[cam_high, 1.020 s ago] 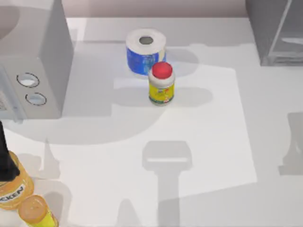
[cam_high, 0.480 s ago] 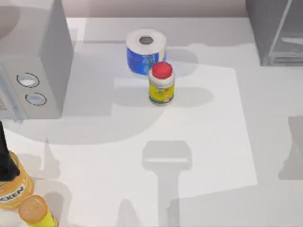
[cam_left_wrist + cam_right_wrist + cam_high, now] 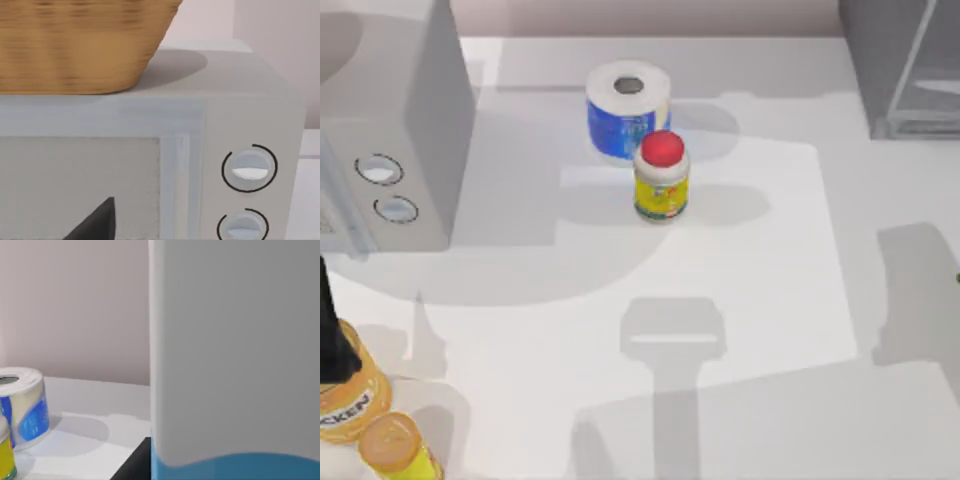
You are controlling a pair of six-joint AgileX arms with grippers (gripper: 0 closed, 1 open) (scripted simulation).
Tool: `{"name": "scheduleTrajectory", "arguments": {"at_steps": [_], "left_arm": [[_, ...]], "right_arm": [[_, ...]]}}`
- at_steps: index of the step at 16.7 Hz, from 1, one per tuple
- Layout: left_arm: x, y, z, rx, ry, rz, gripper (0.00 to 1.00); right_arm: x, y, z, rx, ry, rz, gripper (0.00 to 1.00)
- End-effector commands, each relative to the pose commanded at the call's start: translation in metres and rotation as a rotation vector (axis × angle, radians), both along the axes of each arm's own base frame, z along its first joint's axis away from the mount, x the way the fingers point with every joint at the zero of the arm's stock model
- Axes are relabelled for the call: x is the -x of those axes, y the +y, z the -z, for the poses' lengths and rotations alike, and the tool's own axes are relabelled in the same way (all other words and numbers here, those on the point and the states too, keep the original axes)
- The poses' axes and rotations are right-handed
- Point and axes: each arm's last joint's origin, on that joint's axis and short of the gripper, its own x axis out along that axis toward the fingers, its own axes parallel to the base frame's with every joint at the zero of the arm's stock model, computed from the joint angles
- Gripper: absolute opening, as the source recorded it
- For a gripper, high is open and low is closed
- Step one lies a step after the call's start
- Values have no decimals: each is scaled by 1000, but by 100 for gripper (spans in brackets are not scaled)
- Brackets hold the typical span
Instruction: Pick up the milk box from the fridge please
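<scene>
"White over blue, the milk box (image 3: 235,355) sits hard up against the right wrist camera."
"What's new?"
"The shadow (image 3: 910,290) at the table's (image 3: 770,250) right has spread. I judge the arm is drawing the carton off from the fridge (image 3: 900,70)."
"Gripped?"
"Whether the right gripper clamps it, I cannot tell. The left arm idles, facing the dialled grey box (image 3: 240,165)."

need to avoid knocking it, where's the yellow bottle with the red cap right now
In the top view the yellow bottle with the red cap stands upright near the table's middle toward the back, just in front of the blue-and-white paper roll.
</scene>
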Motion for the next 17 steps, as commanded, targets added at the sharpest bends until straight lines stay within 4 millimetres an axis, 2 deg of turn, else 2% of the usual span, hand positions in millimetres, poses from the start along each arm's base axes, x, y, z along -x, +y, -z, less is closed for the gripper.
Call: {"name": "scheduleTrajectory", "arguments": {"at_steps": [3,7,13,17], "left_arm": [[0,0,0,0,0,0,100],[0,0,0,0,0,0,100],[0,0,0,0,0,0,100],[0,0,0,0,0,0,100]], "right_arm": [[-19,18,4,3,17,-130,0],[-37,47,21,7,60,-304,0],[-47,84,44,9,48,-507,0],[-47,95,50,10,32,-565,0]]}}
